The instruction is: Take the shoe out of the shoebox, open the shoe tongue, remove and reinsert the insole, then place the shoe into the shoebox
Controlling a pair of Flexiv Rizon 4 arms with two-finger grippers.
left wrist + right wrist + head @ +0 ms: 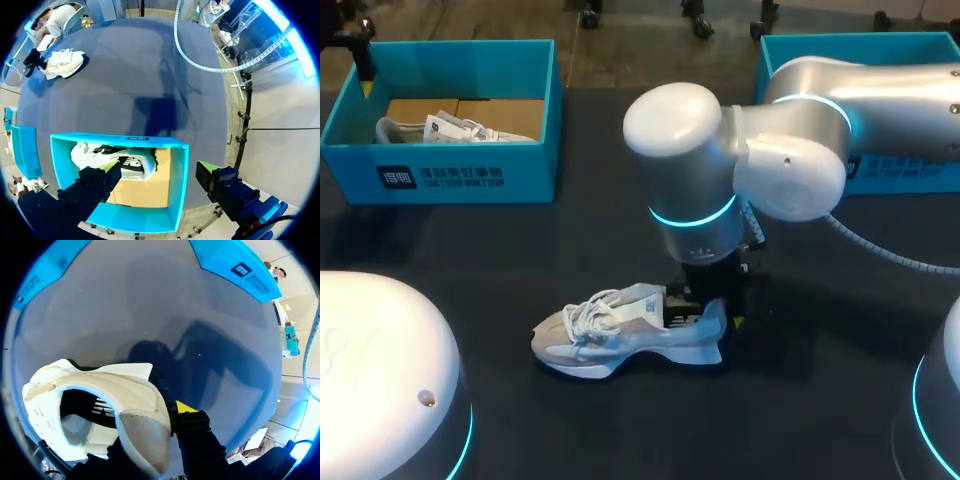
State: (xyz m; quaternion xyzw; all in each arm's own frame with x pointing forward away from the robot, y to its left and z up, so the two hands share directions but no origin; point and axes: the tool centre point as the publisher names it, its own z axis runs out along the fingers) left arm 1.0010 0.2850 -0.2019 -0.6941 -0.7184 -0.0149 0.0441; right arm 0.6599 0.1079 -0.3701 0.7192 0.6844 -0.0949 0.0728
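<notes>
White-and-grey shoe (620, 335) out on the dark counter (520, 250), upright on its sole, toe pointing left, laces bunched on top, collar gaping wide over a dark inside. Well apart, at the far left, the teal shoebox (470, 175) sits open, a second shoe (455, 128), white too, lying inside.

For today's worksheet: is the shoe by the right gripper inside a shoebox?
Out: the shoe sits on the table, no box around it.
</notes>
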